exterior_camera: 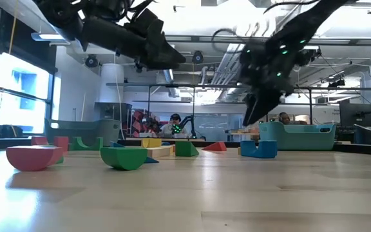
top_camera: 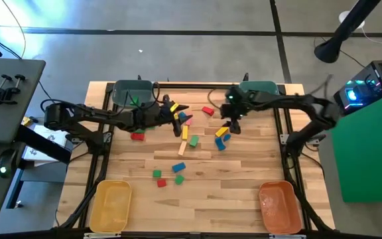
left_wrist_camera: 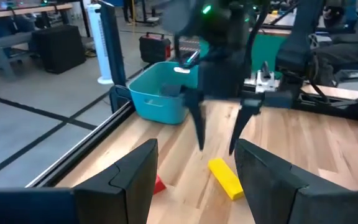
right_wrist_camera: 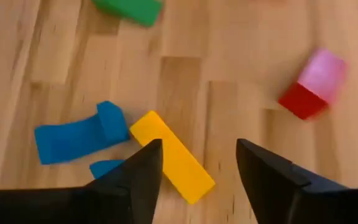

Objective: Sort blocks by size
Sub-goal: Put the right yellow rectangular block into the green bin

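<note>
Several small wooden blocks lie on the table between the arms in the high view: a yellow bar, a blue arch, a red block, and green ones. My left gripper is open and empty above the blocks at the far middle. My right gripper is open and empty, pointing down above a yellow bar, which lies flat beside a blue arch. The left wrist view shows the right gripper hovering over that yellow bar without touching it.
Two teal bins stand at the far edge, one on the left and one on the right. A yellow bin and an orange bin stand at the near corners. A pink-and-red block lies nearby.
</note>
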### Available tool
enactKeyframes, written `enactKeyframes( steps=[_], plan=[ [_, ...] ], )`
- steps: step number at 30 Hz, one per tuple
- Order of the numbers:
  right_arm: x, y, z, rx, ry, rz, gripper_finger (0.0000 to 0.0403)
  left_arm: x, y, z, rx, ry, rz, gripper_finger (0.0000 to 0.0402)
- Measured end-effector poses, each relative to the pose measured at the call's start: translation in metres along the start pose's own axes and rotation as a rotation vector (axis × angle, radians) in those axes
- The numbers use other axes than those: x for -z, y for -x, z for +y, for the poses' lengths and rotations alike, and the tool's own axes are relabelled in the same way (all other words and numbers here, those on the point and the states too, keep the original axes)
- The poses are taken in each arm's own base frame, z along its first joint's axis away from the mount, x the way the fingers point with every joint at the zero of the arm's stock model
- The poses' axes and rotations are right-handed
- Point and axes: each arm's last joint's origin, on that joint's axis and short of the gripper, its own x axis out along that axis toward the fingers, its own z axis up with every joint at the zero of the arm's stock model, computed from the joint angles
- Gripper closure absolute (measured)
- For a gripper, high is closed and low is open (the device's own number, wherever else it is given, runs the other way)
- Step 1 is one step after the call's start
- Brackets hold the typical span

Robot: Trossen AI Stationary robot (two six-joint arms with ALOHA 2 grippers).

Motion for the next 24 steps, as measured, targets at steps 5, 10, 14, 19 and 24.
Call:
enactKeyframes(
  steps=[5, 10, 14, 19, 24],
  plan=[
    [-0.008, -0.027, -0.002, -0.082, 0.114, 0.115, 0.0194, 0.0, 0.001, -0.006, 0.02, -0.004, 0.0, 0.0203],
    [-0.01, -0.046, 0.005, -0.135, 0.15, 0.183, 0.0186, 0.001, 0.003, -0.013, 0.042, -0.009, 0.004, 0.0203],
    [-0.01, -0.059, 0.012, -0.076, 0.245, 0.284, 0.0172, 0.001, 0.004, -0.018, 0.06, -0.014, 0.007, 0.0203],
    [-0.012, -0.068, 0.018, -0.004, 0.258, 0.338, 0.0188, 0.001, 0.005, -0.023, 0.078, -0.017, 0.006, 0.0203],
    [-0.013, -0.069, 0.015, 0.036, 0.182, 0.329, 0.0275, 0.002, 0.007, -0.03, 0.1, -0.021, 0.006, 0.0203]
  ],
)
